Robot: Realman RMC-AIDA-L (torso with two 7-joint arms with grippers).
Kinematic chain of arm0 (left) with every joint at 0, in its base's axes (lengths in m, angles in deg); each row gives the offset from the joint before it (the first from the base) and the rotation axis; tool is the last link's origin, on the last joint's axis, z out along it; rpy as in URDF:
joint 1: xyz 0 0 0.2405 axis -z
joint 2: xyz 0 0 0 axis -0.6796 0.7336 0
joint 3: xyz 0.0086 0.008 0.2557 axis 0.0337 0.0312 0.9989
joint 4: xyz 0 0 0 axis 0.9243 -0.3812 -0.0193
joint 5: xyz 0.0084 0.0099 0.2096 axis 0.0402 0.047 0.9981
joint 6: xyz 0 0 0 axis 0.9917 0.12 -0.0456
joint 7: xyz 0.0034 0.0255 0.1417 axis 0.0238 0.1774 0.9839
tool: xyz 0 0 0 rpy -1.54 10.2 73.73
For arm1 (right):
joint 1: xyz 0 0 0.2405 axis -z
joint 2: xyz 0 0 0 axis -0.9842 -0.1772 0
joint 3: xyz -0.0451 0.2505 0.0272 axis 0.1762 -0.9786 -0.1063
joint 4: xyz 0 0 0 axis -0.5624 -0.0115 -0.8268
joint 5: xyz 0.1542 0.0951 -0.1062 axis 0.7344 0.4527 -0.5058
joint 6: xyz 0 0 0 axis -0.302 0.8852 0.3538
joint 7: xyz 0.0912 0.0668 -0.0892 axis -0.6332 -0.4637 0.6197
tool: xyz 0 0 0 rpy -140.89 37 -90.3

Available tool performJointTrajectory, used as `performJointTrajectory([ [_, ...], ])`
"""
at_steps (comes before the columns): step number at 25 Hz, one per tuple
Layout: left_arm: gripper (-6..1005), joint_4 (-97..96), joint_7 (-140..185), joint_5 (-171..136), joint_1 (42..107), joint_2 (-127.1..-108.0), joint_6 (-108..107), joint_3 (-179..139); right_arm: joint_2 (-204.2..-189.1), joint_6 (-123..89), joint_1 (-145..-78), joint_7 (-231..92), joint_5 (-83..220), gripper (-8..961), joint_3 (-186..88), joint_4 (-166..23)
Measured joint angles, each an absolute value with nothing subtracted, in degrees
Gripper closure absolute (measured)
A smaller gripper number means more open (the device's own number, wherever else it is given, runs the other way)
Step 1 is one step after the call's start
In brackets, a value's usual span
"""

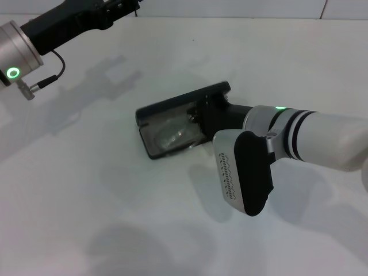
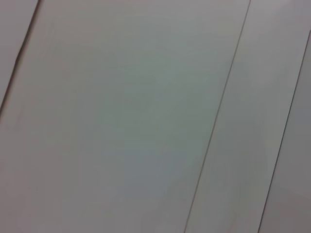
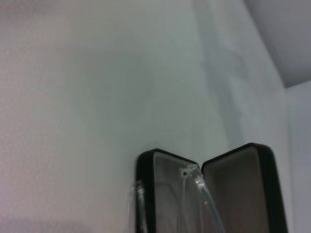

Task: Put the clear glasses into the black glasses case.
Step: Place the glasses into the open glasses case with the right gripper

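The black glasses case (image 1: 172, 102) lies open in the middle of the white table, its lid tipped back toward the far side. The clear glasses (image 1: 171, 135) rest in its grey-lined lower half. My right gripper (image 1: 199, 115) is at the case's right end, over the tray, with its wrist hiding the fingers. The right wrist view shows the case (image 3: 240, 194) from that end and the glasses (image 3: 188, 174) in the tray, one transparent part lying over the near rim. The left gripper (image 1: 118, 10) is parked at the far left, apart from the case.
The white table (image 1: 86, 190) stretches bare in front of and to the left of the case. The left arm's silver wrist with a green light (image 1: 12, 73) hangs over the far left corner. The left wrist view shows only white panels with seams (image 2: 218, 111).
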State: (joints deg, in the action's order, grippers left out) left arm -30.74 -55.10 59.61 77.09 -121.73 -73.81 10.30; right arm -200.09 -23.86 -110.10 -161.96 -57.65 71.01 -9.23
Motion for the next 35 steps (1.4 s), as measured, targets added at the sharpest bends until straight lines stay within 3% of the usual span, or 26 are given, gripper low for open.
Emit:
performJointTrajectory([
  [13, 226, -30.7, -55.5, 59.6, 77.3, -121.72, -73.9, 10.6, -200.09, -17.2, -107.2, -162.1, -50.6, 907, 71.1, -9.2],
  [35, 226, -30.6, -55.7, 60.0, 77.7, -122.08, -74.0, 10.7, -200.09, -9.6, -107.4, -162.1, -45.2, 904, 75.2, -14.6],
])
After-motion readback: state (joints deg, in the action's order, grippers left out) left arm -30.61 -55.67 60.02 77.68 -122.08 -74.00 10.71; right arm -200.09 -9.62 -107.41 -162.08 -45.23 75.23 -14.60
